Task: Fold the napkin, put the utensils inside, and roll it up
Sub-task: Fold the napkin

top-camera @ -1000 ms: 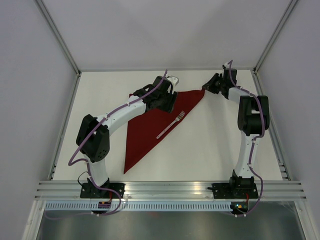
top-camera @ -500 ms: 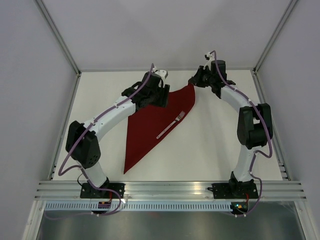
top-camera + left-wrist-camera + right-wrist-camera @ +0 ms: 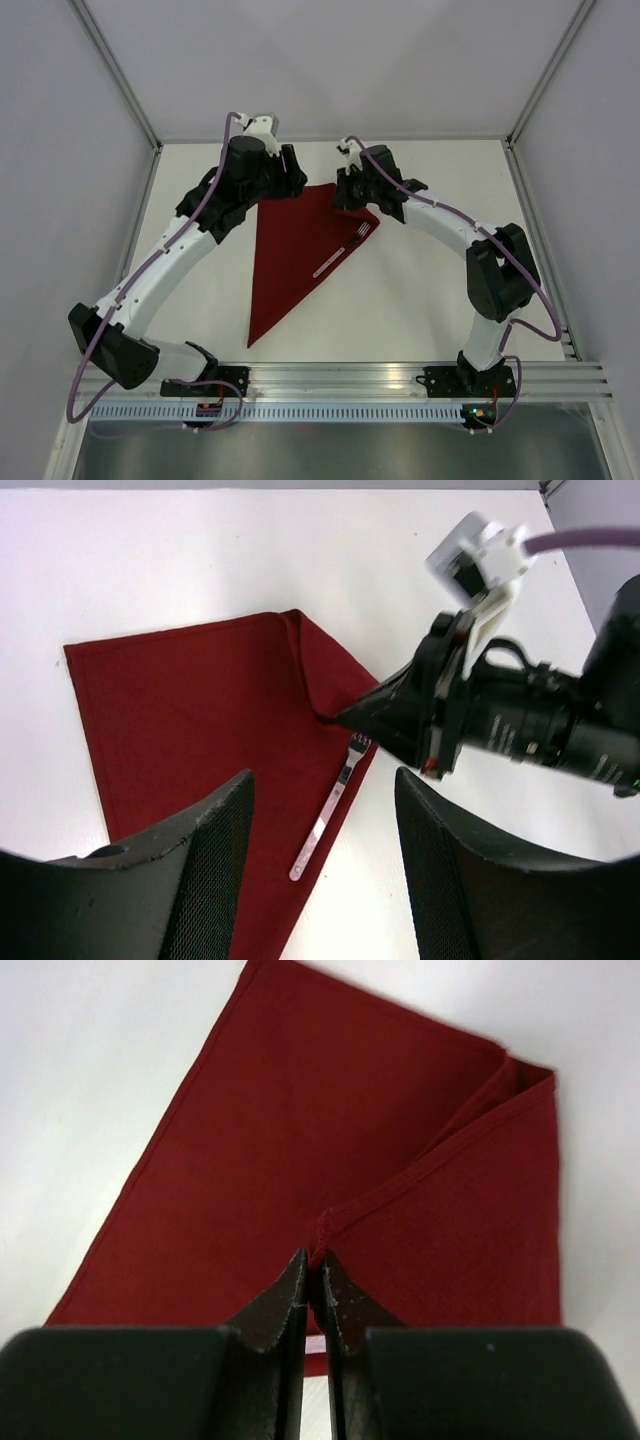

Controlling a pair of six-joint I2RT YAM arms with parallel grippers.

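Observation:
The dark red napkin (image 3: 295,255) lies on the white table as a long triangle pointing toward the near edge. A silver fork (image 3: 342,252) rests on its right side, tines toward the far right. My right gripper (image 3: 347,200) is shut on the napkin's far right corner (image 3: 322,1222), holding it up over the cloth so a flap folds leftward. My left gripper (image 3: 288,183) hovers above the napkin's far left part, open and empty. In the left wrist view, the fork (image 3: 328,815) shows between my fingers (image 3: 215,870), with the napkin (image 3: 200,720) below.
Metal frame posts and white walls bound the table on the left (image 3: 130,240), right (image 3: 540,240) and far sides. The aluminium rail (image 3: 340,375) with both arm bases runs along the near edge.
My right gripper has carried the napkin's right corner leftward over the cloth. The left arm has pulled back and left off the napkin, its jaws a little wider.

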